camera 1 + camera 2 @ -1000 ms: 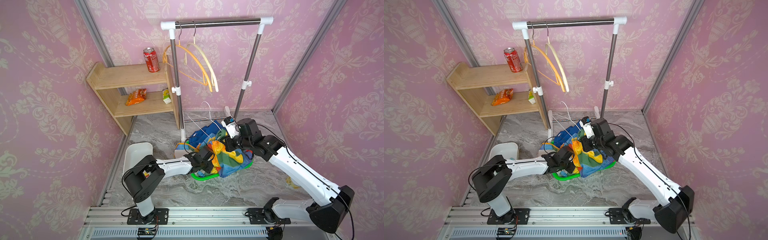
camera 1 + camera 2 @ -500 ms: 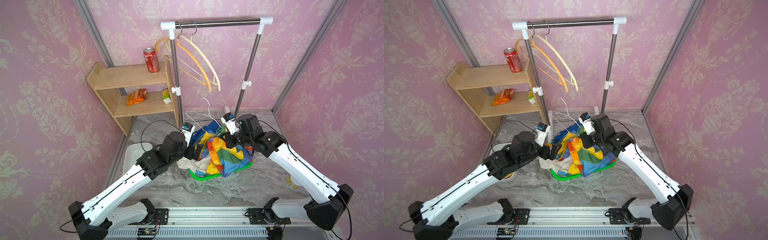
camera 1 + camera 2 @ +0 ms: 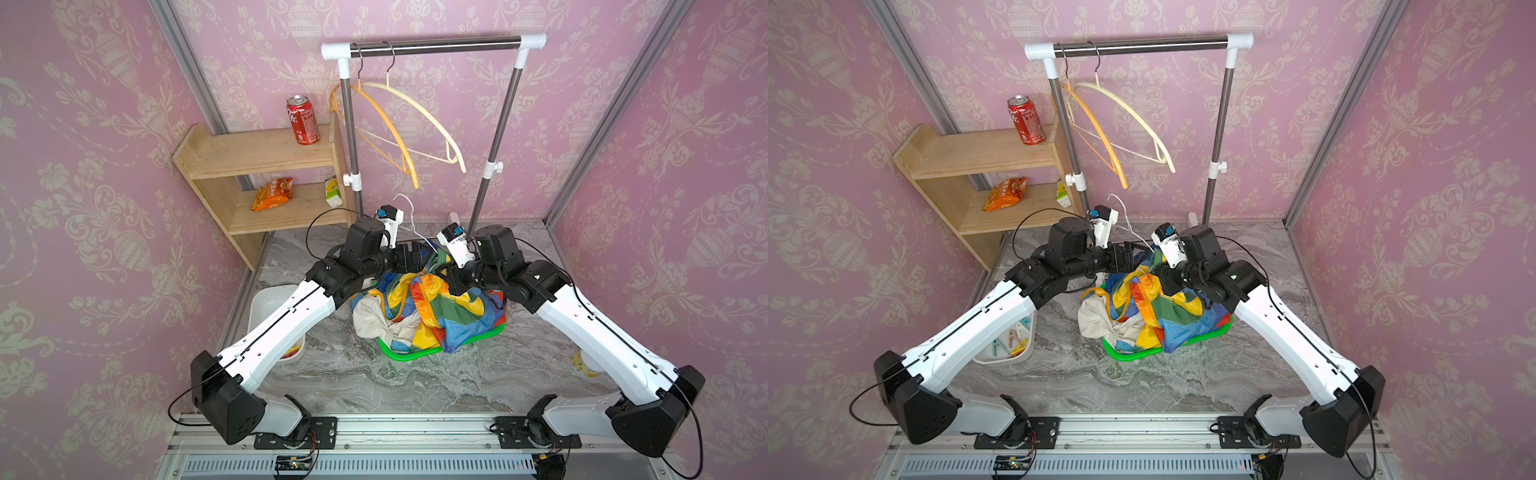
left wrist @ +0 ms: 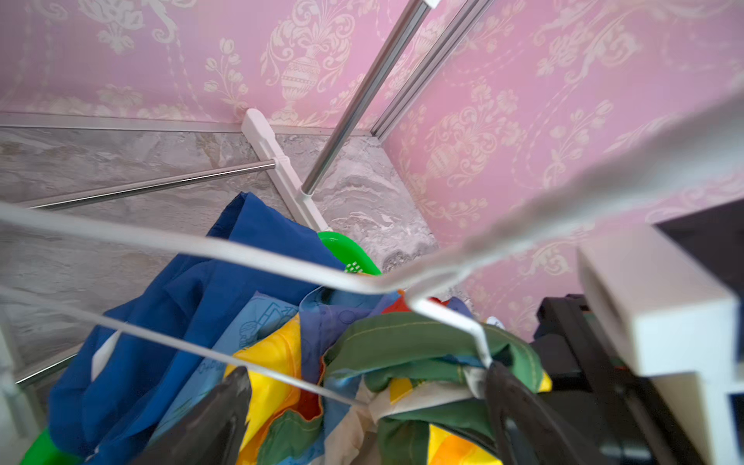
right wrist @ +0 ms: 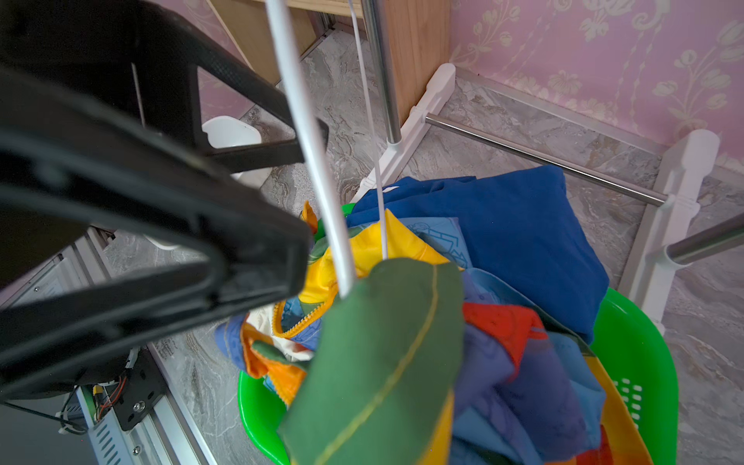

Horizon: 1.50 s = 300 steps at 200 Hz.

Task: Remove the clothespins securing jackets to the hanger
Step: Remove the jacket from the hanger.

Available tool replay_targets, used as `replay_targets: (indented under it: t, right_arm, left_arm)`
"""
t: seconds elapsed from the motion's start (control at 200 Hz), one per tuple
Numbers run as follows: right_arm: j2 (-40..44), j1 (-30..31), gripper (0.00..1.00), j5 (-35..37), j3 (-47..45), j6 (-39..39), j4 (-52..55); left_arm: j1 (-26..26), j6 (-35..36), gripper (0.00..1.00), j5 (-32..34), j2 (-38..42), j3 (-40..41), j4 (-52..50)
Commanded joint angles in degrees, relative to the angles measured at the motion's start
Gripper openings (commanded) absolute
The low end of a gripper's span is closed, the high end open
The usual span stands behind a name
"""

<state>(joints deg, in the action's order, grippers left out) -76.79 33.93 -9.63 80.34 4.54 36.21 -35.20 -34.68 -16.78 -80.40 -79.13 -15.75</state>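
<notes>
The rainbow jacket (image 3: 440, 303) lies heaped in a green basket (image 3: 407, 355), on top of a blue jacket (image 4: 181, 290). A white wire hanger (image 4: 241, 249) runs into the rainbow jacket's green collar (image 5: 382, 342). My left gripper (image 4: 362, 418) is open at the far side of the heap. Its fingers straddle the hanger wire and the patchwork cloth. My right gripper (image 3: 455, 284) is shut on the rainbow jacket, and the lifted green cloth hides its jaws. Several clothespins (image 3: 1011, 336) lie in a white bin (image 3: 1030, 353). I see no clothespins on the jackets.
A clothes rack (image 3: 436, 41) stands behind the basket with an orange hanger (image 3: 395, 137) and a cream hanger (image 3: 432, 120) hanging bare. A wooden shelf (image 3: 249, 158) at back left holds a cola can (image 3: 302, 120), a snack bag and a carton. A yellow item (image 3: 582, 363) lies under my right arm.
My left gripper has opened and moved from the jacket's near-left side up to its far side by the white hanger. The right gripper has kept its hold. The rail hangers have swung.
</notes>
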Motion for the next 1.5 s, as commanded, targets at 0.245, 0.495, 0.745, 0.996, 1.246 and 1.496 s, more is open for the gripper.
replay_targets:
  t: [0.245,0.495,0.745,0.996,1.246,1.496]
  right_arm:
    - [-4.7,3.1,0.0,0.1,4.5,-0.1,-4.6]
    - [-4.4,3.2,0.16,3.1,4.3,0.1,-2.8]
    - [-4.8,3.1,0.37,4.6,3.6,1.2,0.9]
    - [-3.0,3.1,0.43,5.4,1.3,3.8,1.4]
    - [-7.8,3.5,0.43,11.7,-1.7,4.3,5.2]
    - [-17.8,5.9,0.39,14.0,-11.0,10.9,-7.2]
  left_arm:
    - [2.8,-20.4,0.8,-6.0,-0.2,7.5,25.7]
    - [2.8,-15.1,0.0,-3.3,-0.1,5.2,19.8]
    - [3.0,-4.4,0.0,6.5,5.5,4.0,11.4]
    - [3.8,11.4,0.0,30.4,16.3,3.8,4.1]
    - [6.5,24.6,0.0,43.8,27.4,1.7,-0.2]
    - [6.5,26.0,0.0,44.9,32.0,0.9,-0.4]
